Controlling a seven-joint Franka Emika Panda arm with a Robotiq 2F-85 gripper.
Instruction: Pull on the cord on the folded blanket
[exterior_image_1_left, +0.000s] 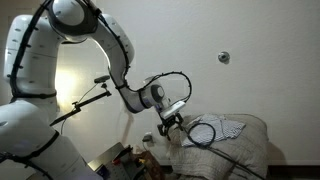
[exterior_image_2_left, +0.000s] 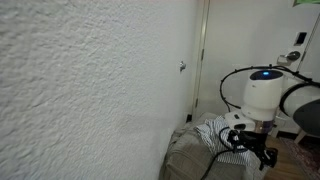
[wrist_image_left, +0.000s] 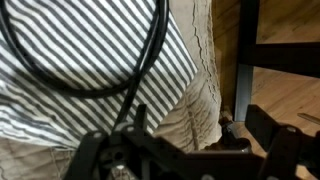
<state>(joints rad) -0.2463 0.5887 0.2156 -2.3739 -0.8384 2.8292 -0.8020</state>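
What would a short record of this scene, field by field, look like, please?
gripper: open, holding nothing
gripper position: at the edge of the folded blanket, beside the loop
cord: black, lying in an oval loop on the folded blanket
striped cloth: under the loop, in the wrist view
task status: cord not yet grasped

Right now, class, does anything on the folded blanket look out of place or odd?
Yes. A black cord lies looped on the striped cloth on the folded blanket, with a tail trailing off. A cable looks odd on folded fabric; nothing looks spilled or damaged.
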